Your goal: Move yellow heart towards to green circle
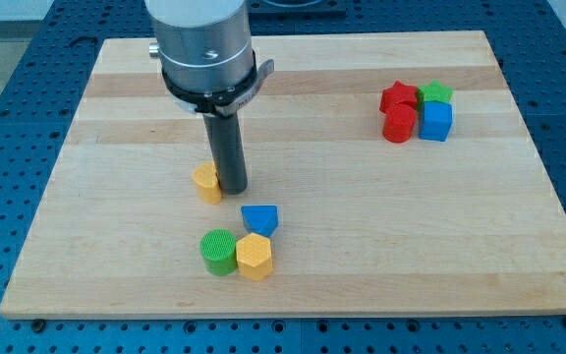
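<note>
A: Where do we see my tip (234, 188)?

B: It rests on the pale wooden board (362, 265), touching the right side of the small yellow heart block (205, 181). It's a bare rod, so we have no fingers to report.

A: And the green circle?

B: The ribbed green cylinder block (218, 252) sits nearer the view's bottom, touching a yellow hexagon block (254, 257), with a blue triangular block (260, 218) just above.
</note>
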Controlling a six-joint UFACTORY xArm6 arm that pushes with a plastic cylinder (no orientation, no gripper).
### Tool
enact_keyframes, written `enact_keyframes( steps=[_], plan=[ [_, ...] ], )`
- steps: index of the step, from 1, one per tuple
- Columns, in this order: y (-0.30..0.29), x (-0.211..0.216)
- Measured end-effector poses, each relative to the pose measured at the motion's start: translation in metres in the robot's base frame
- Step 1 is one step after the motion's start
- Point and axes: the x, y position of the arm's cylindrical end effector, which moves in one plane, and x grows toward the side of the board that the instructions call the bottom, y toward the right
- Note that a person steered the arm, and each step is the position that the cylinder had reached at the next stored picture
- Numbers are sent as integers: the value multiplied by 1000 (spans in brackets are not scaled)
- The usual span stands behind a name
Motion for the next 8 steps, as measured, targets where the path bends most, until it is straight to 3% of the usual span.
enact_keyframes(
  steps=[2,4,7,8],
  plan=[
    [-1,-31],
    [-36,20],
    [-53,-12],
    [-82,12]
  ],
)
